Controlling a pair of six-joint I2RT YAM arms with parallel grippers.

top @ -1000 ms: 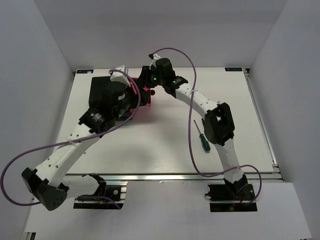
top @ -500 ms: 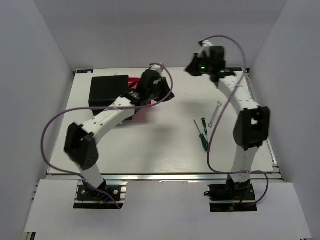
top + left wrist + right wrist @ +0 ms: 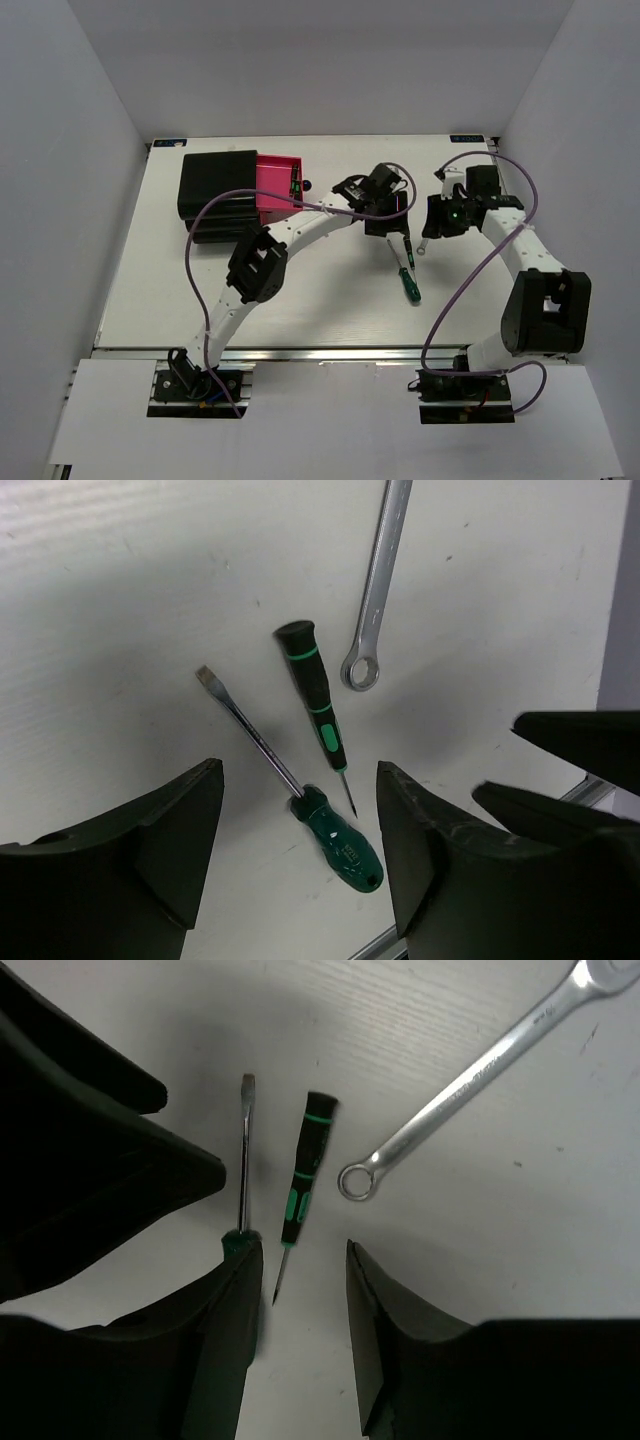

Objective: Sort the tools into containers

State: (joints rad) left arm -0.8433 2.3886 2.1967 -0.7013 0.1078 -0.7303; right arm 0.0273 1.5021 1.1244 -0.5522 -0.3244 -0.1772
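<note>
Three tools lie together on the white table right of centre. The green-handled screwdriver (image 3: 342, 837) (image 3: 409, 284) lies on the table below the gap of my open left gripper (image 3: 300, 852) (image 3: 385, 222). A slim black screwdriver with green bands (image 3: 312, 692) (image 3: 304, 1176) lies beside it. The silver wrench (image 3: 376, 588) (image 3: 468, 1087) lies just past that. My right gripper (image 3: 300, 1332) (image 3: 434, 222) hovers open over the same group, its left finger hiding most of the green handle. In the black cabinet (image 3: 216, 185), the top pink drawer (image 3: 278, 188) stands pulled out.
Both grippers hang close together over the tools, and each shows as a dark shape in the other's wrist view. The left arm stretches across the table's middle from its base. White walls close in the table on the left, back and right.
The left arm has swung from the drawers to the tools. The right arm has come down from the back of the table to the same spot.
</note>
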